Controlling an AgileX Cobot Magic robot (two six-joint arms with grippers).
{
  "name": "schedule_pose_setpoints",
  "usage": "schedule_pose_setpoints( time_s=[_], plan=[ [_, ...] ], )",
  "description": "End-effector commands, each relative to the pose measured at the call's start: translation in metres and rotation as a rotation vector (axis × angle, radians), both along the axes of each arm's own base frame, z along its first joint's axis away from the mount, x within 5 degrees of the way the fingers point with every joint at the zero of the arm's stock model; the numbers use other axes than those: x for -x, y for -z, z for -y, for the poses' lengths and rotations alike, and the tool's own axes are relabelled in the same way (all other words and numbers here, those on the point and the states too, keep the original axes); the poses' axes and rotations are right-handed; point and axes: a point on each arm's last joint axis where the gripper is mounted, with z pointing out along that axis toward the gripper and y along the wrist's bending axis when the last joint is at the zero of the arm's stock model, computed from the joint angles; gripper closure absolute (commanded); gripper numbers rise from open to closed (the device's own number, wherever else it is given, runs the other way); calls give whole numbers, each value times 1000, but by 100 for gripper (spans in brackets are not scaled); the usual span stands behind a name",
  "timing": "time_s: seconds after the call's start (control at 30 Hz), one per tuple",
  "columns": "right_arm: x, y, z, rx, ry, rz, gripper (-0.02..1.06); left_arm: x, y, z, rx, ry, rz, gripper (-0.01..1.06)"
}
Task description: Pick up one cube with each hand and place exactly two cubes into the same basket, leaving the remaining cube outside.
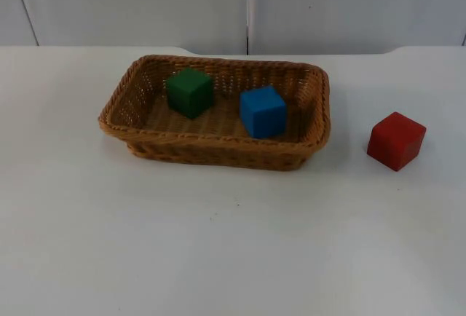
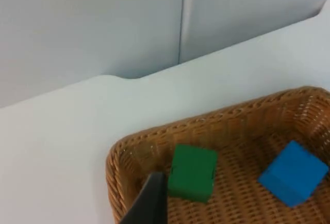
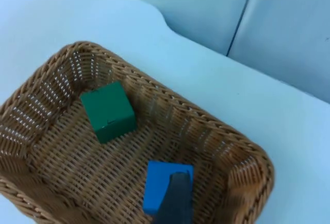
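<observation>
A woven wicker basket (image 1: 218, 157) sits on the white surface (image 1: 218, 250), a little left of centre and toward the far side, with two cubes inside it. The green cube (image 1: 190, 92) rests on the basket's floor in its far-left part, and the blue cube (image 1: 263, 111) lies to its right near the middle; the two are apart, with bare weave between them. A red cube (image 1: 396, 140) stands outside on the surface, well to the right of the basket and clear of its rim.

Seen from the left wrist, the left hand's black fingertip (image 2: 148, 202) hangs above the basket's left end, just beside the green cube (image 2: 192, 172), with the blue cube (image 2: 294, 172) farther along the wicker floor (image 2: 242, 193). Whether the left hand is released or clenched cannot be told.

Seen from the right wrist, the right hand's dark fingertip (image 3: 175, 199) stands over the blue cube (image 3: 161, 182), overlapping it in the frame, while the green cube (image 3: 108, 111) lies deeper in the basket (image 3: 227, 136). Whether the right hand is released or clenched cannot be told either, but it does not touch the blue cube.

Beyond the surface's far edge rises the grey partition wall (image 1: 145, 3).
</observation>
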Motion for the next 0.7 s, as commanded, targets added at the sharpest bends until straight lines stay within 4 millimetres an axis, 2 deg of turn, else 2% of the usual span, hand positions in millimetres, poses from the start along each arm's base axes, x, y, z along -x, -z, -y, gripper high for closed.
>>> schedule_pose_setpoints(
  time_s=[0.0, 0.23, 0.67],
  plan=[
    [5, -13, 5, -8, 6, 7, 33, 4, -6, 0, -4, 9, -2, 12],
    [18, -23, 13, -11, 9, 4, 33, 10, -8, 0, -1, 22, -37, 12],
    [48, -17, 32, -7, -1, -3, 33, 19, -12, -1, -1, 41, -85, 12]
  ],
)
